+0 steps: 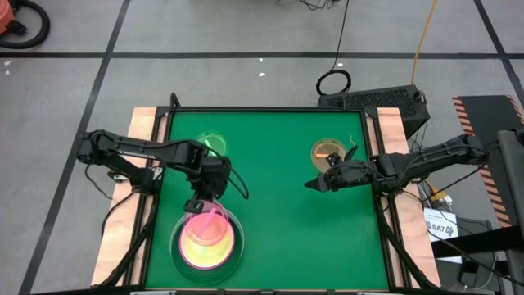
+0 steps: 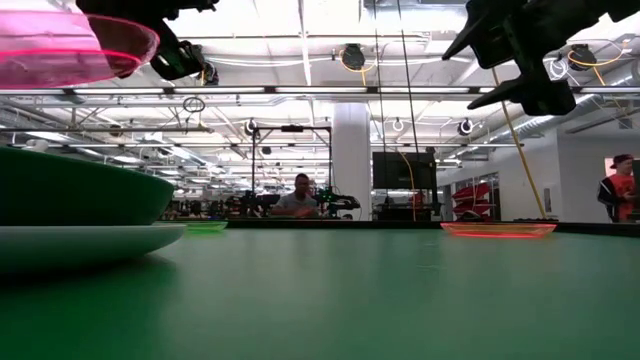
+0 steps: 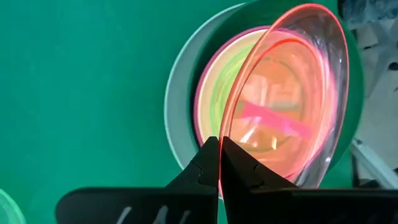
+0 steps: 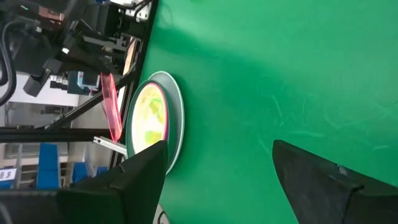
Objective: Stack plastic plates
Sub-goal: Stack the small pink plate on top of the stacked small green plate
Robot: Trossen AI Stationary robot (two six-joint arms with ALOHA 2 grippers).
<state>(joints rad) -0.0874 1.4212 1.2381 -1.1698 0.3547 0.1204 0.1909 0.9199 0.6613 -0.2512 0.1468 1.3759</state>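
1. In the high view the left gripper (image 1: 199,206) sits in the lower left of the frame, right above the stack (image 1: 206,243) near the table's near edge.
2. Its fingers (image 3: 208,165) are pinched together on the rim of a clear pink plate (image 3: 292,93), as the left wrist view shows.
3. That pink plate hangs above the stack, not touching it: in the low view it floats at the upper left (image 2: 70,48), with a gap over the dark green plate (image 2: 80,190) below.
4. The stack's base is a pale mint plate (image 2: 90,243), the widest, lying flat on the green table (image 1: 278,229); the dark green plate rests in it.
5. From the left wrist view, a hot pink rim (image 3: 202,99) and a yellowish-green centre (image 3: 221,87) lie inside the dark green plate.
6. A small clear green plate (image 1: 213,142) lies alone in the upper left part of the table, just beside the left arm.
7. A small orange plate (image 1: 327,152) lies in the upper right part of the table, well apart from the stack.
8. The right gripper (image 1: 313,184) hovers right of centre, near the orange plate and just below it in the high view, its fingers (image 4: 323,180) spread apart and holding nothing.
9. In the low view the green plate (image 2: 205,227) and orange plate (image 2: 498,229) show as thin flat shapes at the table's far edge.
10. Behind the table, a person (image 2: 300,196) sits at centre and another (image 2: 622,190) stands at the right edge.
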